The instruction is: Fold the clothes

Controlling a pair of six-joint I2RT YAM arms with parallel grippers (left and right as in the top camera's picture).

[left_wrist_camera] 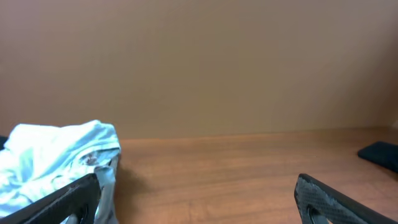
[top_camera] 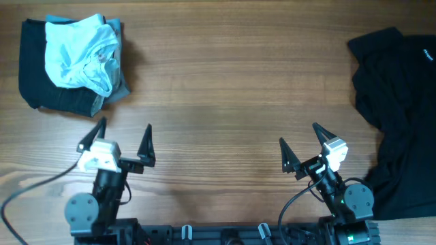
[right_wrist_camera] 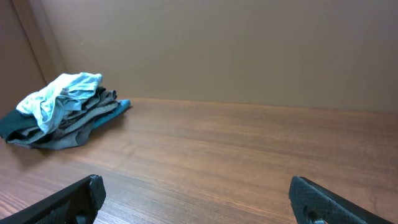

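Folding has not begun: my left pincer [top_camera: 125, 126] and right pincer [top_camera: 298, 134] gape empty. Next, I judge, I drag the black T-shirt [top_camera: 395, 102] onto the worktop [top_camera: 218, 88].

In the upper left of my overhead view, a crumpled pale light-blue cotton garment [top_camera: 78, 54] sits bunched on top of a stack of dark folded clothes [top_camera: 34, 75]. The stack is black at the bottom, with grey and teal layers showing at its right edge. From my right wrist it reads as a low heap at the left. A plain black T-shirt [top_camera: 398, 116] lies rumpled and unfolded along the right edge, well apart from the stack and running out of frame.
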